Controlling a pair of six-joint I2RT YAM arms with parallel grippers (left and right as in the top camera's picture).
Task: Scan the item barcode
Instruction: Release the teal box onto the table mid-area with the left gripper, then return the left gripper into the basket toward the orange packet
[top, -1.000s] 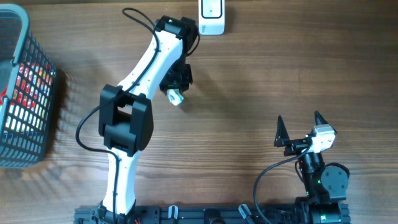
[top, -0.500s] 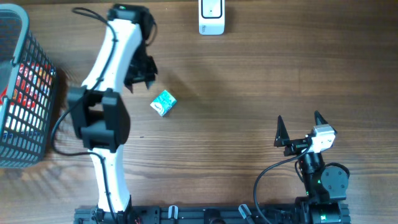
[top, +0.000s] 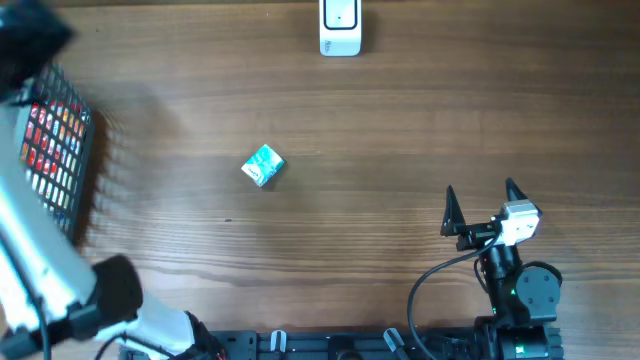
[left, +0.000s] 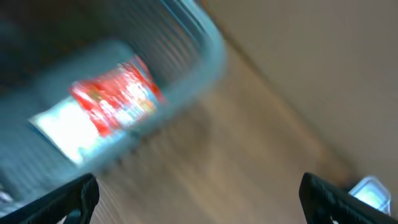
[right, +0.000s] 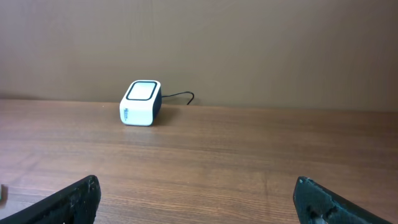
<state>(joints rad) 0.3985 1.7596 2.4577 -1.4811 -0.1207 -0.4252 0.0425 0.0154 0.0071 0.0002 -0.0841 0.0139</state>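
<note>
A small teal box (top: 264, 165) is being shown lying alone on the bare counter (top: 420, 120), turned at a slant. It sits well apart from both the white scanner (top: 340, 27) at the far edge and the mesh basket (top: 62, 150) at the left.

The left hand (left: 200, 196) is being held above the basket with its fingers spread wide and nothing between them. Its wrist view is blurred, though a red-printed packet (left: 115, 99) is being made out inside the grey-blue rim. That position is being read as a reach for another item. Whether the box's barcode has been read cannot be told.

The right hand (top: 481, 197) is being held low near its base, fingers apart and empty. It is being pointed towards the scanner, apparently so as to stay clear of the working area.

The box is being taken for light printed card with crisp edges. The scanner is appearing as a rounded block of smooth plastic with a flat pale window on top and a dark cable behind. The basket is a rigid lattice, and the counter is matte and wood-grained.
</note>
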